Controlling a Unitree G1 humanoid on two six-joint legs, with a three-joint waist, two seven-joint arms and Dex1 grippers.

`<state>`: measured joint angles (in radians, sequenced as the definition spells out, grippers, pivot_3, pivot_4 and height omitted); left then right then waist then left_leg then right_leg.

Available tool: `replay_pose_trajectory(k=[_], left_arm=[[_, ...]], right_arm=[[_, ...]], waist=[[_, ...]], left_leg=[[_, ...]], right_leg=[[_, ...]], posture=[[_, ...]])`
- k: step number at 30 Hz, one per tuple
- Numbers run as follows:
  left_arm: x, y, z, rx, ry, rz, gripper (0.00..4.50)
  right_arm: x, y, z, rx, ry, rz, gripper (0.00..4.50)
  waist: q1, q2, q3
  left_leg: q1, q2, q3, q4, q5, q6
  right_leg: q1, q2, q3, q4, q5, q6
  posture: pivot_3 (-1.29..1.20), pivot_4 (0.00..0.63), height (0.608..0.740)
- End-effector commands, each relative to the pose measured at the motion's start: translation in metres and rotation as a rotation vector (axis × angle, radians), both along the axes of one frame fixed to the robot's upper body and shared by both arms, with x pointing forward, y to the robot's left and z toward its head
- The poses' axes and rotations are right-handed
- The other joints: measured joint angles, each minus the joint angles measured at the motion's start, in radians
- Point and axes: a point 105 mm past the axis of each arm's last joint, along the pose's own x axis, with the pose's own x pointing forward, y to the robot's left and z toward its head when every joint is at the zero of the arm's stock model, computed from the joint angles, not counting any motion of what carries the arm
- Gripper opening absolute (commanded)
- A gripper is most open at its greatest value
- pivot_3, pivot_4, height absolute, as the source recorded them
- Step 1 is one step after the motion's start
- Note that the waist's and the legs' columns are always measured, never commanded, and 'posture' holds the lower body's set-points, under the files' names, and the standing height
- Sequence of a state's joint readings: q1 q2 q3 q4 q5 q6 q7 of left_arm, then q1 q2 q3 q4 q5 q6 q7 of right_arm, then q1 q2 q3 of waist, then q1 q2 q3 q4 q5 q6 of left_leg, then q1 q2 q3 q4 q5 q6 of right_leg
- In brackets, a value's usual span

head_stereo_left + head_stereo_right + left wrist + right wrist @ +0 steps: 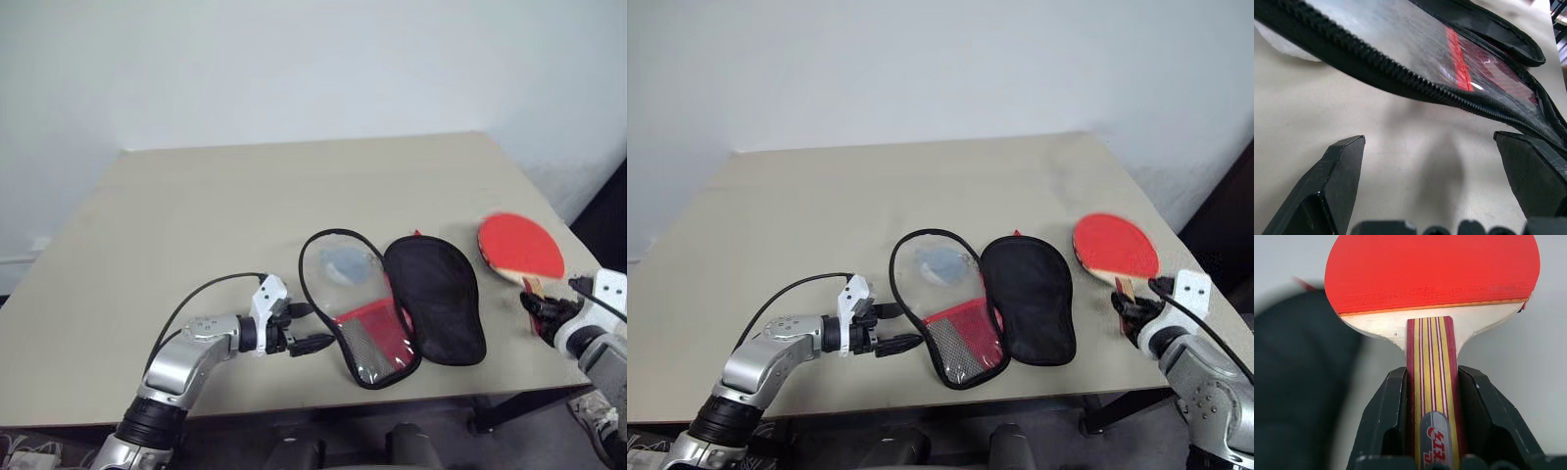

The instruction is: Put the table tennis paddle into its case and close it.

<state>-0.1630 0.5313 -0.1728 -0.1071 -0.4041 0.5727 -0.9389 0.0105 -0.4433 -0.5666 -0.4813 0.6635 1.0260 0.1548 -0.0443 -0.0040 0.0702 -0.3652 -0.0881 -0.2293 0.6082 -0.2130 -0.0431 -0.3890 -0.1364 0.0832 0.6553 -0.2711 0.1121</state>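
Red-faced table tennis paddle (1432, 271) clamped by its handle in right gripper (1136, 311) jaws; left gripper (312, 327) jaws wide, beside open case (392, 304) on worktop (196, 215).

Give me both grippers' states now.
Left gripper: open, empty, beside the case.
Right gripper: shut on the paddle handle.

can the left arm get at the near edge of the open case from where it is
Probably yes. The left end effector sits open right beside the case, its zipped edge lying just ahead of the fingers, with only bare table between them.
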Motion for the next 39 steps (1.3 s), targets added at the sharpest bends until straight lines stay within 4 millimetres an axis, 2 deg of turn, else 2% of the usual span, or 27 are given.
replay_pose_trajectory(k=[1,4,7,12,19,23,31,39], left_arm=[[0.004,-0.001,0.013,-0.006,-0.041,-0.021,4.50],[0.005,-0.003,0.013,-0.005,-0.041,-0.029,4.50],[0.005,-0.007,0.013,-0.005,-0.039,-0.054,4.50],[0.009,-0.009,0.015,-0.001,-0.046,-0.067,4.50],[0.005,-0.009,0.015,0.002,-0.039,-0.078,4.50],[0.007,-0.010,0.015,0.001,-0.042,-0.075,4.50],[0.009,-0.010,0.016,0.004,-0.048,-0.074,4.50],[0.008,-0.007,0.016,0.010,-0.046,-0.066,4.50]], right_arm=[[0.002,0.031,0.031,-0.004,-0.122,0.049,1.17],[0.003,0.057,0.030,0.061,-0.120,0.086,1.17],[0.001,0.087,0.019,0.118,-0.068,0.158,1.17],[-0.006,0.105,0.002,0.153,0.002,0.177,1.17],[-0.022,0.108,-0.010,0.148,0.045,0.165,1.17],[-0.030,0.111,-0.023,0.131,0.099,0.173,1.17],[-0.031,0.100,-0.047,0.122,0.162,0.109,1.17],[-0.029,0.092,-0.051,0.090,0.146,0.094,1.17]], waist=[[0.001,-0.001,0.000],[0.000,-0.001,0.000],[0.000,-0.001,0.000],[0.001,-0.001,0.000],[0.000,-0.001,0.000],[0.000,-0.001,0.000],[0.000,-0.001,0.000],[0.003,-0.002,-0.001]], left_leg=[[0.000,0.000,0.000,0.000,0.000,0.000],[0.000,0.000,0.000,0.000,0.000,0.000],[0.000,0.000,-0.001,0.000,0.000,0.000],[-0.001,0.000,-0.001,0.000,0.000,0.000],[-0.001,0.000,-0.001,0.000,0.000,0.000],[-0.001,0.000,-0.001,0.000,0.000,0.000],[-0.001,0.000,-0.001,0.000,0.000,0.000],[-0.001,0.000,-0.001,0.000,0.000,0.000]], right_leg=[[0.000,0.000,0.000,0.000,0.000,0.000],[0.000,0.000,0.000,0.000,0.000,0.000],[-0.001,0.000,0.000,0.000,0.000,0.000],[-0.001,0.000,0.000,0.000,0.000,0.000],[-0.001,0.000,0.000,0.000,0.000,0.000],[-0.001,0.000,0.000,0.000,0.000,0.000],[-0.001,0.000,0.001,0.000,0.000,0.000],[-0.001,0.000,0.000,0.000,0.000,0.000]], posture=[[0.00,0.000,0.740],[0.00,0.000,0.740],[0.00,0.000,0.740],[0.00,0.000,0.740],[0.00,0.000,0.740],[0.00,0.000,0.740],[0.00,0.000,0.740],[0.00,0.000,0.740]])
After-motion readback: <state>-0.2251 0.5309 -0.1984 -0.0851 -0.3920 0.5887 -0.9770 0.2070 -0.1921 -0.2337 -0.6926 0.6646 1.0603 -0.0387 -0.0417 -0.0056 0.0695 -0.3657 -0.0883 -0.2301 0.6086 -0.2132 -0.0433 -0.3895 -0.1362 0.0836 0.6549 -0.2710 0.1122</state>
